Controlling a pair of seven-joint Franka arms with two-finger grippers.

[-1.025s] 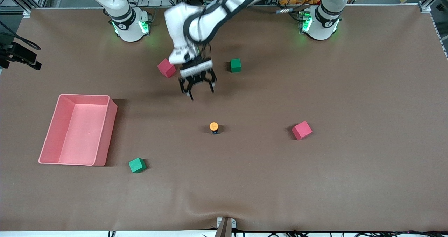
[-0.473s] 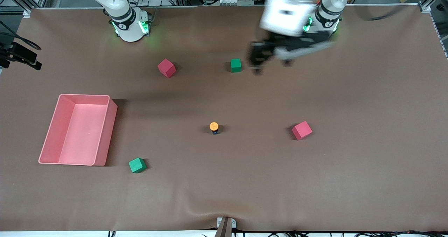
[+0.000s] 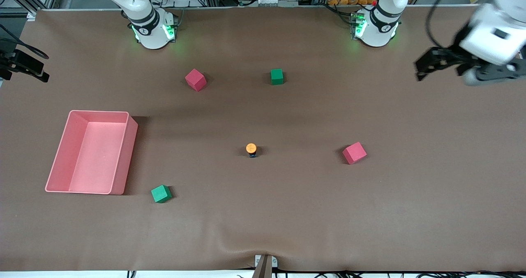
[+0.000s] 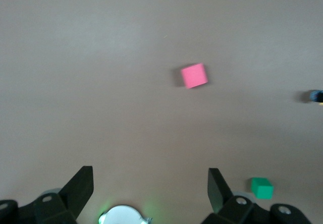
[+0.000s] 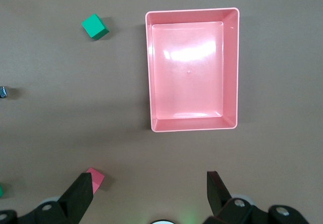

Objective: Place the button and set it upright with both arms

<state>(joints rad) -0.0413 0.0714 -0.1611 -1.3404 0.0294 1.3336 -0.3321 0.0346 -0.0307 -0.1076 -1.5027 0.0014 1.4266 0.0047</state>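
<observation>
sitting bare — pink bin (image 3: pixel 91 152), button (image 3: pixel 251 149) apart

You see the tiny orange-capped push-button (image 3: pixel 251 150) upright mid-desk, between the pink plastic bin (image 3: pixel 93 152) and a pink foam cube (image 3: pixel 354 152), touching neither.

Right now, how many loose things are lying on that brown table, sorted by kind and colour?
Pink cubes: 2
Green cubes: 2
Orange-capped button: 1
Pink bin: 1
Total: 6
</observation>
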